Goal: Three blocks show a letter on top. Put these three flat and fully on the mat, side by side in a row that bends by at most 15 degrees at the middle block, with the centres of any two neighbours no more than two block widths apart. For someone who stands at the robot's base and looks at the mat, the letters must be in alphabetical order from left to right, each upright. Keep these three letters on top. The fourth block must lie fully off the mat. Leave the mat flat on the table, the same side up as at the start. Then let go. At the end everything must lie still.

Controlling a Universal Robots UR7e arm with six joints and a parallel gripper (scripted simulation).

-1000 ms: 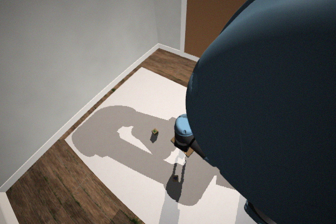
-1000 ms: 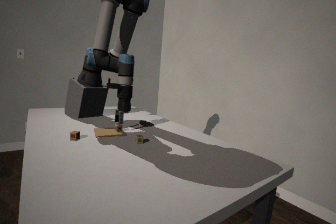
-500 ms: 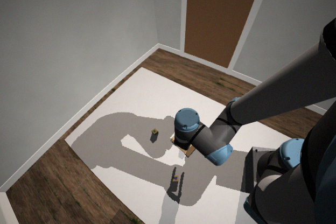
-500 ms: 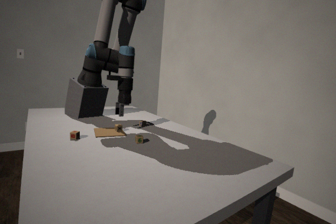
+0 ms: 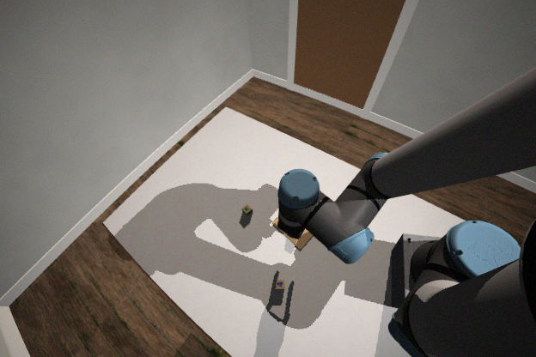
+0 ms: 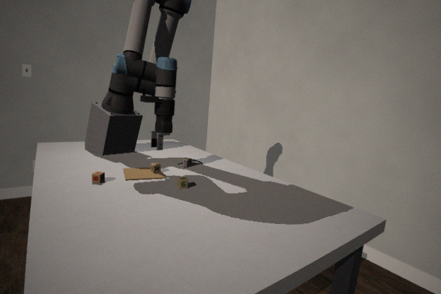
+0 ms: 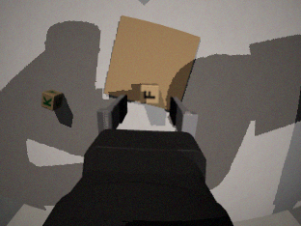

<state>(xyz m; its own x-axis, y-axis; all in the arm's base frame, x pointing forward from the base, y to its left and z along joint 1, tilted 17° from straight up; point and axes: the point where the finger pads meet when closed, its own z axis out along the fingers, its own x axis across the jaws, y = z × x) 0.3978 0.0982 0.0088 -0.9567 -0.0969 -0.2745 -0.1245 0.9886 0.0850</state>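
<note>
Slightly askew, the F block (image 6: 155,168) (image 7: 150,94) sits angled against the mat's (image 5: 305,240) (image 6: 139,174) (image 7: 154,50) edges, the gripper (image 6: 156,147) (image 7: 149,104) wide open above.

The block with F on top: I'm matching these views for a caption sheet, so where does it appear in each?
Top: not visible; the arm hides much of the mat.
Exterior: left of centre and below mid-height, block with F on top on the mat's far right part.
Wrist: just above centre, near the mat's lower edge.
Shared landmark: the tan mat.
</note>
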